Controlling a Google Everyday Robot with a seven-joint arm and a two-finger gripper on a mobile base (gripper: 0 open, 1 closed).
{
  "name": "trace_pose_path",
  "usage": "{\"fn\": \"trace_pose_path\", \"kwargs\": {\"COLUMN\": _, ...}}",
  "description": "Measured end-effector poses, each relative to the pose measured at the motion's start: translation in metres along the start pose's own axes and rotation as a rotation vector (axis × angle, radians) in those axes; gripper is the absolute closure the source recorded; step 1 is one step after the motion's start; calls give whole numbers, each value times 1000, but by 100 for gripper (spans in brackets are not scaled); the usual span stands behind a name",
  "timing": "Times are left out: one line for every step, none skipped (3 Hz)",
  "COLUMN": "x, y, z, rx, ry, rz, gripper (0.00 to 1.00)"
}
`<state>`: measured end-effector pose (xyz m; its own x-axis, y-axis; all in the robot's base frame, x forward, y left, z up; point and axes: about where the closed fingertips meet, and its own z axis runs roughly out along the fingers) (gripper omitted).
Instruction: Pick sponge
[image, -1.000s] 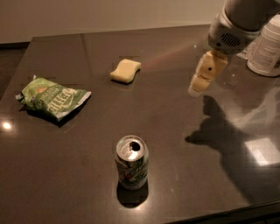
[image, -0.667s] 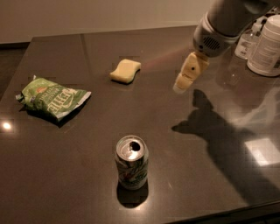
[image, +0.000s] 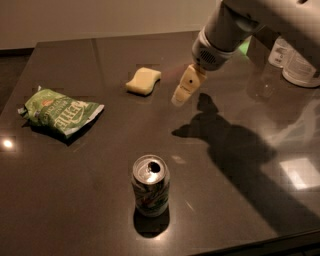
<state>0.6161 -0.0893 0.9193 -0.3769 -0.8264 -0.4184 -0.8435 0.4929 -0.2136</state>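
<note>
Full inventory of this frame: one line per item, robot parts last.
table: one, dark and glossy, fills most of the view
sponge: one, pale yellow, far centre of the table, lying flat
snack bag: one, green, left side of the table, crumpled
can: one, silver and green, near centre, upright, top opened
containers: two as far as I can tell, white, far right edge
arm: one, light grey, comes in from the upper right
gripper: one, pale yellow, just right of the sponge, not touching it, pointing down and left
</note>
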Motion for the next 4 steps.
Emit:
{"fn": "trace_pose_path", "kwargs": {"x": -17, "y": -1, "z": 21, "rx": -15, "ry": -14, "rz": 7, "gripper": 0}}
{"fn": "trace_pose_path", "kwargs": {"x": -28, "y": -3, "z": 39, "rx": -17, "ry": -24, "rz": 31, "gripper": 0}}
{"fn": "trace_pose_path", "kwargs": {"x": -42, "y": -4, "z": 63, "rx": -32, "ry": -35, "rz": 64, "gripper": 0}}
{"fn": "trace_pose_path", "kwargs": {"x": -59, "y": -1, "z": 86, "rx": -49, "ry": -44, "rz": 75, "gripper": 0}}
